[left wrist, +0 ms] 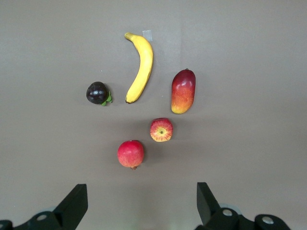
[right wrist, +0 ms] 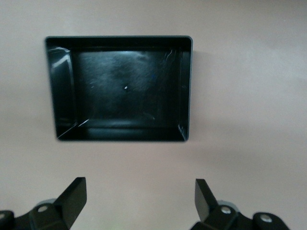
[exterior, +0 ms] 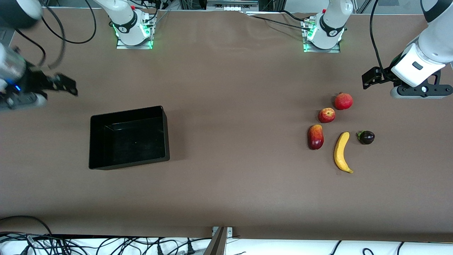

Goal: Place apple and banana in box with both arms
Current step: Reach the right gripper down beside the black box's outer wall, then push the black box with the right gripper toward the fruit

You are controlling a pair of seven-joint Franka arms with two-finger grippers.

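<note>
Fingers of your left gripper (left wrist: 139,203) are standing wide apart, holding nothing, hovering over bare table at the left arm's end. Just ahead of the fingertips you are seeing the pomegranate (left wrist: 131,154), then the apple (left wrist: 161,130); past those the mango (left wrist: 183,91), banana (left wrist: 139,66) and a dark purple fruit (left wrist: 97,93) are lying apart. Your right gripper (right wrist: 139,203) is likewise spread wide and holding nothing, with the box (right wrist: 184,86) sitting open ahead of its fingers on the table (exterior: 226,88).
</note>
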